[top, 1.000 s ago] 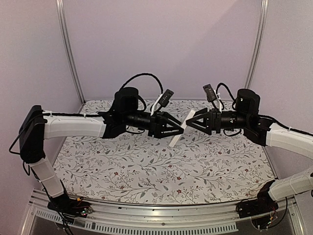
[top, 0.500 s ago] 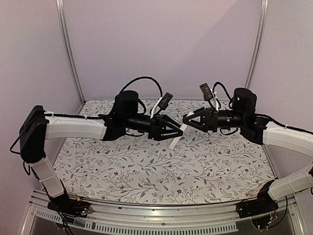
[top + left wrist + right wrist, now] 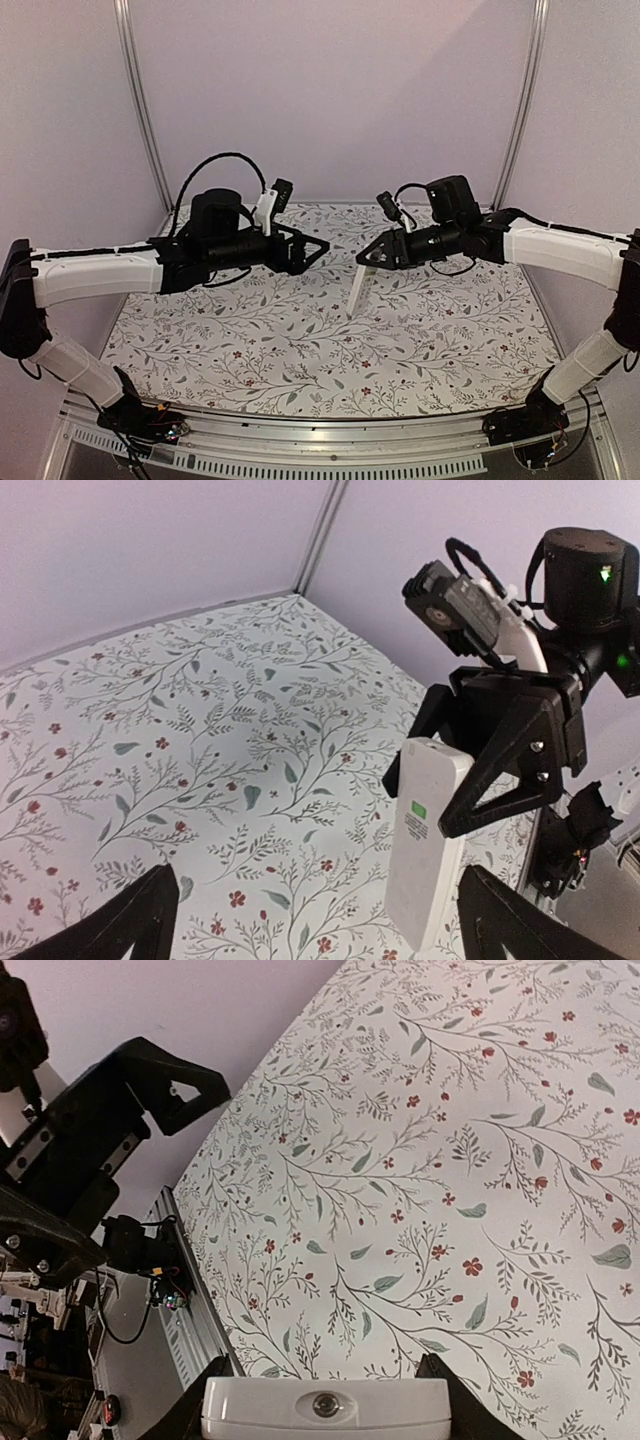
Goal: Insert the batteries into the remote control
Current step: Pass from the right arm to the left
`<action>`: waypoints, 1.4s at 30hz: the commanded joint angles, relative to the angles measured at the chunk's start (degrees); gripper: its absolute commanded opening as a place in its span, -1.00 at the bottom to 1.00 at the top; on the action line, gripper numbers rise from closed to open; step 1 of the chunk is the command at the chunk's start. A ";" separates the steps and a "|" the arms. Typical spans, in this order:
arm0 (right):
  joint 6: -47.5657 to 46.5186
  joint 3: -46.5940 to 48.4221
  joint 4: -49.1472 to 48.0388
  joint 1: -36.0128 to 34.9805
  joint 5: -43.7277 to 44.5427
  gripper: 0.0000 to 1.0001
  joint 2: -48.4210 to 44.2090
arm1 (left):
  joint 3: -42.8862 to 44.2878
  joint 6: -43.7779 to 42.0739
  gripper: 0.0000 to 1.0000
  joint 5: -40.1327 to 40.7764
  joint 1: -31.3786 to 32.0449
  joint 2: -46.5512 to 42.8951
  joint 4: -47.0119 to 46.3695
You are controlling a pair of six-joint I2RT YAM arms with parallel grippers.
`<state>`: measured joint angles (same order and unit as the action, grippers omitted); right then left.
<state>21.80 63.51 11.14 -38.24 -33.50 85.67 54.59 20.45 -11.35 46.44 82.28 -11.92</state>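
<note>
The right fingers point(image 3: 368, 256) are closed part way on the top end of the remote point(image 3: 357, 288) and hold it over the bench point(image 3: 250, 345). The remote hangs down, a little tilted. I cannot tell if its lower end touches the flowered cloth. The left fingers point(image 3: 316, 250) stand wide open and hold nothing. They are apart from the remote, on its left side.

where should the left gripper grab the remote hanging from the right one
Probably the remote's bare lower half, pinched across its long edges. It hangs nearly upright, the right gripper clamps only the top end, and its back is turned to the open left gripper, so come straight in from that side.
</note>
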 commanded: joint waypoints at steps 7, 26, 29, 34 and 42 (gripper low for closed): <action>-2.54 12.59 18.56 -2.24 10.49 -0.65 16.18 | -4.71 5.41 0.45 2.75 0.65 7.34 2.64; 4.09 13.85 15.32 -3.33 9.56 -0.61 20.14 | 3.20 9.82 0.15 -2.55 7.95 23.55 -9.78; 4.58 13.75 14.65 -3.34 8.71 -0.60 20.22 | 4.21 9.80 0.08 -2.56 7.97 24.79 -9.50; 5.33 13.49 14.14 -3.29 7.94 -0.59 20.15 | 4.82 9.58 -0.06 -2.11 8.06 25.65 -9.02; 5.71 13.27 13.66 -3.36 7.30 -0.46 19.92 | 5.87 9.38 -0.52 -0.99 7.99 26.25 -6.53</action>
<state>26.63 75.79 26.48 -41.21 -24.80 105.23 58.57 30.00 -12.73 53.76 107.18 -19.40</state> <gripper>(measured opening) 0.549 0.277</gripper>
